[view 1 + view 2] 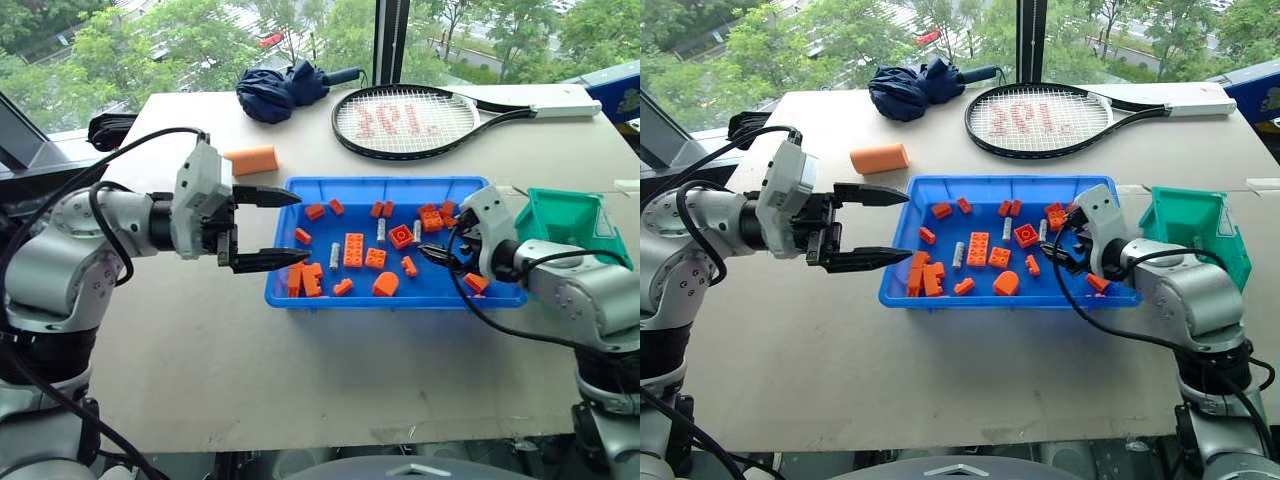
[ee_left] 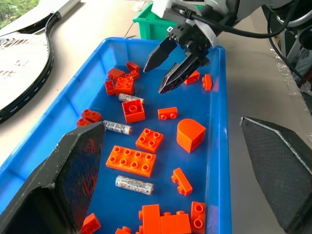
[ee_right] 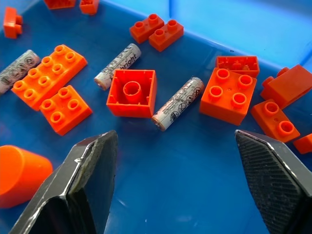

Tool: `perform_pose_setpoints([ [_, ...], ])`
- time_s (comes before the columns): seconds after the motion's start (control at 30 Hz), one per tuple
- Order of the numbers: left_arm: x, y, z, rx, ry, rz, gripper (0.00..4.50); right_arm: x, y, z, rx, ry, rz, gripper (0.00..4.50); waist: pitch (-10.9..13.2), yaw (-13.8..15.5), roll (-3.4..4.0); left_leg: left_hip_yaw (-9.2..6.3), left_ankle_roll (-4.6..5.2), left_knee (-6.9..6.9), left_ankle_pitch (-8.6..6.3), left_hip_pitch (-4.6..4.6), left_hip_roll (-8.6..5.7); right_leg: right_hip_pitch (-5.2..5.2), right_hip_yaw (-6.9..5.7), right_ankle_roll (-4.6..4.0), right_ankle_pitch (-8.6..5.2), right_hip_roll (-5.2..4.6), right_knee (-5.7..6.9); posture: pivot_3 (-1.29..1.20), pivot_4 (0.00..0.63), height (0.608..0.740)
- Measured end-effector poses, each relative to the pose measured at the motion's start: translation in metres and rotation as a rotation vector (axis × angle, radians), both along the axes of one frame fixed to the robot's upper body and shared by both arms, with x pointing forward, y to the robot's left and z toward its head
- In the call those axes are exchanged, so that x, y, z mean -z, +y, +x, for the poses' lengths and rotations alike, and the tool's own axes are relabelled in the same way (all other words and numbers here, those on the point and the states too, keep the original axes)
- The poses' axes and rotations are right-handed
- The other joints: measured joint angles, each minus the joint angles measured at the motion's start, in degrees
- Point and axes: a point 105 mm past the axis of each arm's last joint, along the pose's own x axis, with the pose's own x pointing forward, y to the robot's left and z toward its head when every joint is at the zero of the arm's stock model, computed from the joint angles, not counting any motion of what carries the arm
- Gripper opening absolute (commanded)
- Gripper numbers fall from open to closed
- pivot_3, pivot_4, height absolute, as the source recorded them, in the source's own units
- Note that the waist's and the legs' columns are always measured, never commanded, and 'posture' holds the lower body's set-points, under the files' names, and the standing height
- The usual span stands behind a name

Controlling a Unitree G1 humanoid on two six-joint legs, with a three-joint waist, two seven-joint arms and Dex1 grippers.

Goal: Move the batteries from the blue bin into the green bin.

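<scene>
Nearest the robot, the table [image 1: 300,380] shows a broad bare stretch along its near edge. Just beyond it, the left gripper [image 1: 285,228] hovers at the left end of the blue bin [image 1: 365,298], its two black fingers spread wide and empty, one beyond the other. At the opposite end, the right gripper [image 2: 168,66] reaches in over the bin's right part, its fingers parted wide with nothing between them, tips aimed down at the bin floor.

The blue bin sits near the middle of the table, long side toward the near edge. Three batteries lie on its floor among scattered orange toy bricks [image 1: 353,249]: one battery [image 1: 334,256] left of centre, a second [image 1: 381,230] beside an upturned square brick [image 3: 132,92], and a third [image 3: 178,103] on that brick's other side, closest to the right gripper's tips. A rounded orange block [image 1: 385,284] rests by the bin's near wall.

The green bin [image 1: 575,222] stands just past the blue bin's right end, by the table's right edge.

Farther back, an orange cylinder [image 1: 251,160] lies beyond the bin's far-left corner. Along the far edge lie a tennis racket [image 1: 400,120] and a folded dark-blue umbrella [image 1: 280,90].
</scene>
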Motion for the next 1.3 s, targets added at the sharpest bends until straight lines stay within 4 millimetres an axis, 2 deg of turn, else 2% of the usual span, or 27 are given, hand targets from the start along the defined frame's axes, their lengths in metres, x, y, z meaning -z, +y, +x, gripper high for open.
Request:
perform_pose_setpoints([
  [0.17,0.0,0.0,0.0,-0.001,-0.003,-0.001,4.5,0.017,0.007,0.012,0.038,0.012,-0.018,3.84,0.0,-0.2,0.0,0.01,-0.02,-0.01,0.01,0.0,0.0,-0.05,0.02,0.0,0.0,0.02,0.02,0.0,0.15,0.74],
  [0.5,-0.005,0.002,0.0,-0.01,-0.017,-0.011,4.5,0.023,0.026,0.029,0.043,-0.034,-0.035,3.84,0.0,-0.4,0.0,0.01,-0.02,-0.01,0.02,0.0,0.0,-0.07,0.02,0.0,0.0,0.04,0.04,0.0,0.15,0.74],
  [0.63,-0.005,0.003,0.0,-0.01,-0.016,-0.011,4.5,0.023,0.023,0.034,0.065,-0.056,-0.051,3.84,0.0,-0.3,0.0,0.01,-0.03,-0.01,0.02,0.0,0.0,-0.06,0.01,0.0,0.0,0.04,0.04,0.0,0.15,0.74],
  [0.73,-0.005,0.003,0.0,-0.011,-0.016,-0.012,4.5,0.023,0.022,0.037,0.07,-0.065,-0.054,3.04,0.0,-0.4,0.0,0.01,-0.03,-0.02,0.02,0.0,0.0,-0.07,0.02,0.0,0.0,0.04,0.04,0.0,0.15,0.74],
  [0.93,-0.005,0.003,0.0,-0.01,-0.015,-0.012,4.5,0.022,0.021,0.036,0.069,-0.064,-0.056,0.13,0.0,-0.4,0.0,0.01,-0.03,-0.01,0.02,0.0,0.0,-0.07,0.02,0.0,0.0,0.04,0.05,0.0,0.15,0.74],
  [1.2,-0.005,0.003,0.001,-0.009,-0.017,-0.013,4.5,0.022,0.014,0.027,0.086,-0.038,-0.035,0.06,0.0,-0.3,0.01,0.01,-0.03,-0.02,0.02,0.0,0.0,-0.07,0.02,0.0,0.0,0.04,0.04,0.0,0.15,0.74],
  [1.3,-0.005,0.003,0.001,-0.01,-0.018,-0.014,4.5,0.009,0.003,0.017,0.061,-0.055,-0.028,0.06,0.0,-0.2,0.03,0.01,-0.02,-0.01,0.02,-0.03,0.0,-0.08,0.03,0.0,0.0,0.03,0.03,0.0,0.15,0.74],
])
